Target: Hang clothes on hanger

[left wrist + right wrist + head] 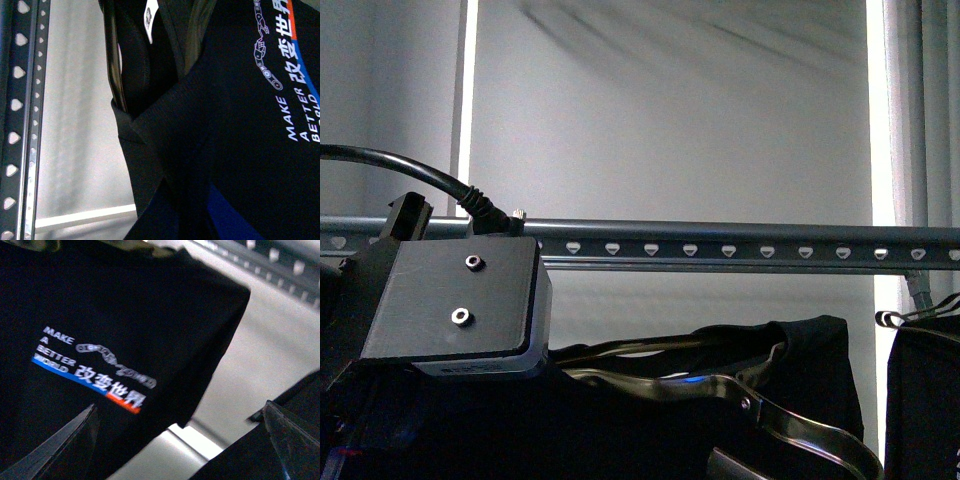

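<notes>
The clothes [805, 365], a black T-shirt with white lettering, hang on a thin bronze-grey hook hanger [720, 385] just below the hanger [720, 240], a long grey rail with a row of small holes. My left gripper [180, 215] is shut on the clothes [240, 150]; dark cloth hides its fingers. In the front view only the left arm's wrist block [455, 300] shows, in front of the rail's left end. My right gripper [180, 440] is open and holds nothing, facing the chest print of the clothes [125, 305]. The rail [17, 100] runs close beside the left wrist.
Another dark garment [920, 400] on a shiny grey metal hanger [910, 318] hangs at the right end of the rail. A grey wall with bright vertical strips stands behind. The rail [280, 265] also shows in the right wrist view.
</notes>
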